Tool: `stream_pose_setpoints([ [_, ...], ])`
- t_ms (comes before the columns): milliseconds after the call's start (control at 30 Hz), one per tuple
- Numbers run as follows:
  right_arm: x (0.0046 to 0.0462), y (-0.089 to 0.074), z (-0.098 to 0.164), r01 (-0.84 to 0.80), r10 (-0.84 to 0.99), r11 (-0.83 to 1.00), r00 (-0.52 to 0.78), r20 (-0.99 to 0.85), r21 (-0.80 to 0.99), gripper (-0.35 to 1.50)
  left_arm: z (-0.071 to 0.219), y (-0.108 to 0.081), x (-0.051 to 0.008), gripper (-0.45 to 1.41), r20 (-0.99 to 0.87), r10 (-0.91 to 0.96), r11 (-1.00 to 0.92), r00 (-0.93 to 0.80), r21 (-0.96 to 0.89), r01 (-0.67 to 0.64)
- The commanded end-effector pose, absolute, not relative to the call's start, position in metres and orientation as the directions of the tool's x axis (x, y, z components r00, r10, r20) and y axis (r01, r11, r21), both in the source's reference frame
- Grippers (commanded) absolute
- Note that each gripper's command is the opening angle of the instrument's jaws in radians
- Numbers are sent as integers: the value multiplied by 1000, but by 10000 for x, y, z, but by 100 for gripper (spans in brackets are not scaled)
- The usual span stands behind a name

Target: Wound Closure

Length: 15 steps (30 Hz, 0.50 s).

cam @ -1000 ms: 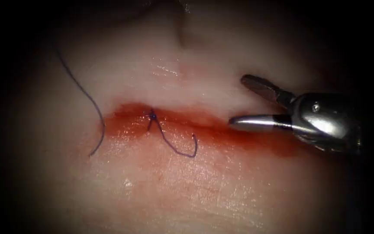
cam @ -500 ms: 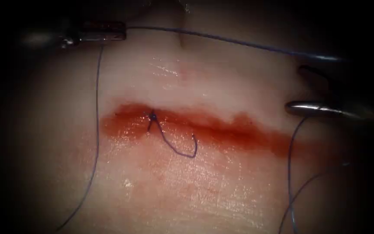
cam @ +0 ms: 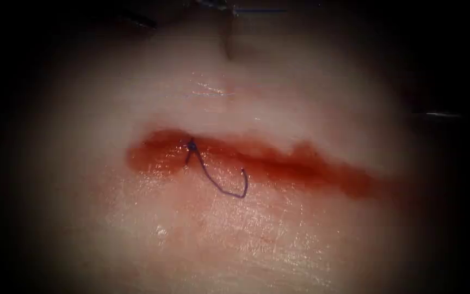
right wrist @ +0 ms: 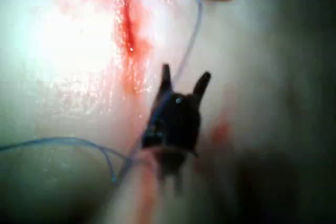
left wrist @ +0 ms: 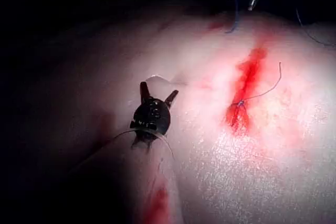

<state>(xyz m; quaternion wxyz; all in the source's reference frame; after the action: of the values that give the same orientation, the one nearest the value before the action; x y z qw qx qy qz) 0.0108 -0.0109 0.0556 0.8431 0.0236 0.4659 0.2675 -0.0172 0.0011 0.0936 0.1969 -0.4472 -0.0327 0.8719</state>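
Red fluid [cam: 278, 163] lines the cut across mid-frame; a knotted thread tail [cam: 218, 182] curls just below it. Both hands, left [left wrist: 156, 96] and right [right wrist: 184, 83], seem spread, holding nothing; loose thread [right wrist: 191, 30] passes the right one.

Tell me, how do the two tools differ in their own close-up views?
The left tool stands over bare tissue, well apart from the cut. The right tool sits close beside the cut's red end. Thread runs close along the right tool, though I cannot tell if it touches. The left tool's jaws have no thread between them. What they share: both tools' jaws stand open and hold nothing.
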Motion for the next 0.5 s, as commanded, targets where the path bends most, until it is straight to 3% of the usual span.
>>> stream_pose_setpoints([
  [33,112,-117,555,-428,474,857,437,-764,287,148,946,11,-176,36,-767,375,-918,-521,-230,-323],
  [67,112,-118,554,-429,473,858,442,-762,284,148,949,12,-177,9,-770,377,-917,-515,-231,-325],
  [100,114,-119,553,-427,470,859,441,-765,282,148,950,11,-177,0,-776,378,-916,-505,-233,-328],
  [367,156,-139,571,-376,453,875,410,-792,306,148,925,-31,-195,0,-826,384,-921,-412,-313,-232],
  [500,178,-148,573,-357,448,880,403,-798,313,148,896,-78,-210,-8,-839,379,-926,-391,-340,-166],
])
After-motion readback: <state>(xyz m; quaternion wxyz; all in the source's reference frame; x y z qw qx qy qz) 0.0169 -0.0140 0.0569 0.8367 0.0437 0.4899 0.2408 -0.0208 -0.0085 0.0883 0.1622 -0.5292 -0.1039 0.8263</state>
